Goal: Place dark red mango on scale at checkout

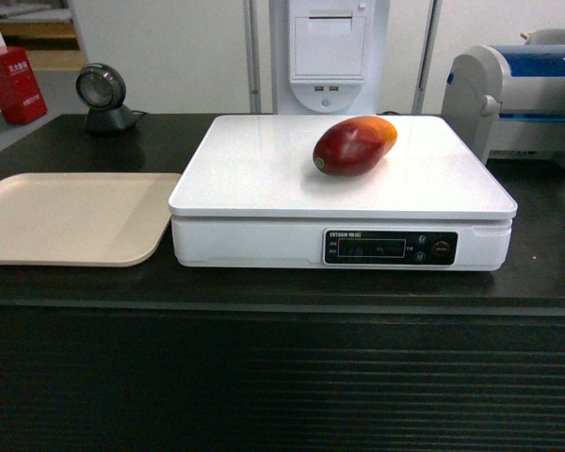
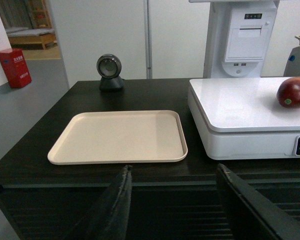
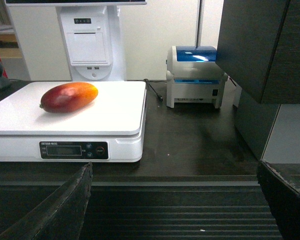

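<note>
The dark red mango point(image 1: 354, 145) lies on its side on the white platter of the scale point(image 1: 264, 179), toward the back right; its orange end points right. The mango point(image 3: 68, 97) and the scale point(image 3: 115, 107) show in the right wrist view, the mango point(image 2: 293, 92) and the scale point(image 2: 240, 107) in the left. The scale stands on the black-topped checkout point(image 1: 282, 377). My left gripper point(image 2: 174, 170) is opening and empty, held in front of the counter's ribbed face. My right gripper point(image 3: 174, 167) is wide open and empty, also off the counter's front edge. Neither gripper appears in the head view.
A beige tray point(image 1: 71, 217) lies left of the scale. Behind it sits a round barcode scanner point(image 1: 102, 97). A white receipt terminal point(image 1: 328, 52) stands behind the scale, a white-and-blue printer point(image 1: 518, 99) to its right. A dark cabinet point(image 3: 257, 45) hangs at right.
</note>
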You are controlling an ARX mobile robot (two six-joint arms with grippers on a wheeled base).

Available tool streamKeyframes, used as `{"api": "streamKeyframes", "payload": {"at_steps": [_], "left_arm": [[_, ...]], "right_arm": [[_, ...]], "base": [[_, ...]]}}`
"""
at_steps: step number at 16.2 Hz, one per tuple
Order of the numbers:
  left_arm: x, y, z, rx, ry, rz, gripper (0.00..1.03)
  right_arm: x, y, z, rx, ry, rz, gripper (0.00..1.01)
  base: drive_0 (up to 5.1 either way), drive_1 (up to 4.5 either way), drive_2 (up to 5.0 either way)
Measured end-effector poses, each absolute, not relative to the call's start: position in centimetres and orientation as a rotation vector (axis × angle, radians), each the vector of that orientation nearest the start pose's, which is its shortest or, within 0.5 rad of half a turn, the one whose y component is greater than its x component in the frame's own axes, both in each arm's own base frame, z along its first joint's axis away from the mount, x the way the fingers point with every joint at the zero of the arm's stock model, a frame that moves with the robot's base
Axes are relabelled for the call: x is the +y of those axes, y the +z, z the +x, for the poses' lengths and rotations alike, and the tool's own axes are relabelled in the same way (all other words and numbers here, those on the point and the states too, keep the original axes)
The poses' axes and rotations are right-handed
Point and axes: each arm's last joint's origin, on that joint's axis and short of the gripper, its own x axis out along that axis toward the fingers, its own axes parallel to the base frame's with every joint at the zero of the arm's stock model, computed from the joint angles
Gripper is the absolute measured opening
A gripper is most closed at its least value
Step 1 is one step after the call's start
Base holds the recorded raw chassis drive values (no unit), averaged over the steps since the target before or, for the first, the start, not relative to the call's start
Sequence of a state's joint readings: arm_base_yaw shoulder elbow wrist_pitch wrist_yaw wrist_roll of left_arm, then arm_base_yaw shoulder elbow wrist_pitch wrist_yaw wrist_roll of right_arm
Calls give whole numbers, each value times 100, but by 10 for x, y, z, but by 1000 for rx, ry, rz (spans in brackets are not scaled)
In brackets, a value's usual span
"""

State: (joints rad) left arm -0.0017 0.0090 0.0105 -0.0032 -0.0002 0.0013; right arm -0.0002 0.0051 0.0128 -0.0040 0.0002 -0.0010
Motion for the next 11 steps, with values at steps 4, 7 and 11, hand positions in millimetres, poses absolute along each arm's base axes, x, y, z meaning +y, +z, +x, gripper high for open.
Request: {"api": "streamKeyframes", "payload": {"at_steps": [4,7,11], "left_arm": [[0,166,98,2,-2,1,88],[0,166,98,2,-2,2,99],[0,166,98,2,-2,2,98]], "right_arm": [[0,167,97,-4,0,-1,98],[0,167,97,-4,0,-1,98],[0,167,97,-4,0,-1,98]], "base": [[0,0,0],[0,0,0],[0,0,0]]}}
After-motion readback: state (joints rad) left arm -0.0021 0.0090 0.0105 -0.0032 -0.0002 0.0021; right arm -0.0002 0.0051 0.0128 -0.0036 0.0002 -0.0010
